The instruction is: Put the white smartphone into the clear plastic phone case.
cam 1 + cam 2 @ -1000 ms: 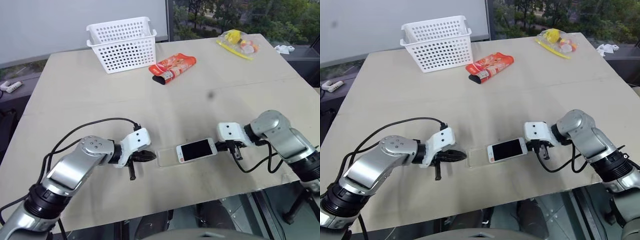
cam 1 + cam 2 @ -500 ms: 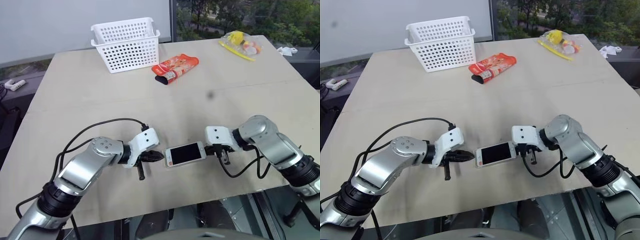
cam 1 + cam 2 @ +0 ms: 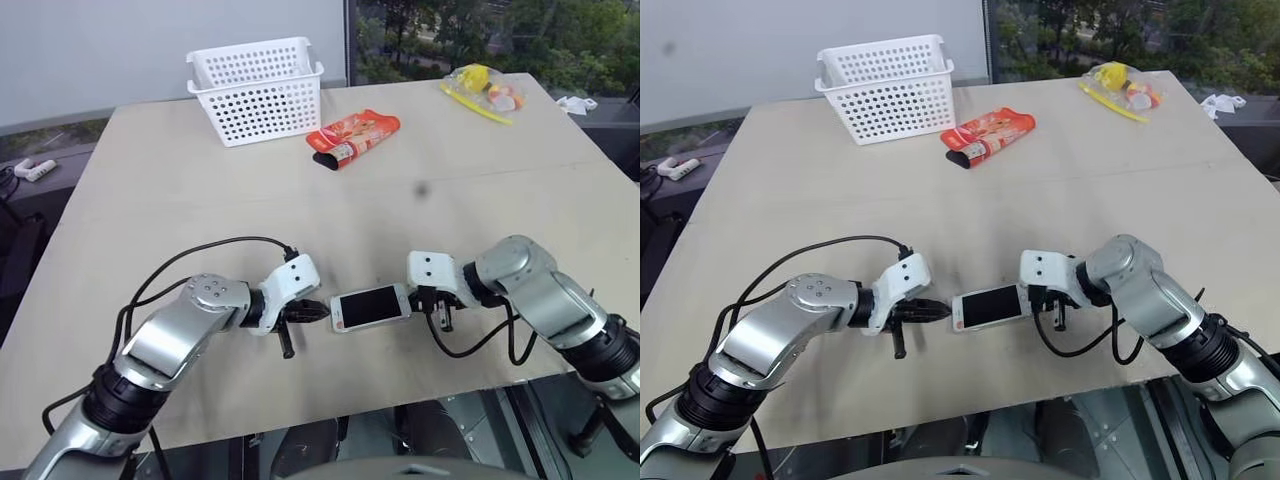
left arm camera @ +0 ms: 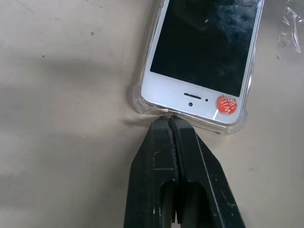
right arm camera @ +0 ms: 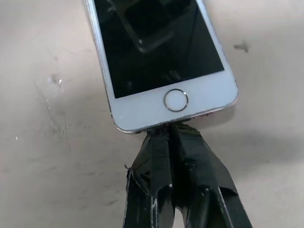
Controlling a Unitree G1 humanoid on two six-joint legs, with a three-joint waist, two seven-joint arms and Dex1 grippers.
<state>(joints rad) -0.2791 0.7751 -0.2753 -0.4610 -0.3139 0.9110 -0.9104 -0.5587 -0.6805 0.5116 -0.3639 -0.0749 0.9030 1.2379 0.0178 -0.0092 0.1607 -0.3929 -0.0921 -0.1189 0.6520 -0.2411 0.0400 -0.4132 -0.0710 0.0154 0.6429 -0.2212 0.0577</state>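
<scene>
Left eye view, white basket (image 3: 256, 88), red packet (image 3: 351, 136)

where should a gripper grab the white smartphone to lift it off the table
Probably across its two long edges near the middle, from above: the white smartphone lies flat, screen up, and the left gripper and right gripper crowd its short ends.

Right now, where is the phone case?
In the left eye view the phone case lies near the table's front edge, between the left gripper and the right gripper, wrapped around the phone's earpiece end, as the left wrist view shows.
</scene>
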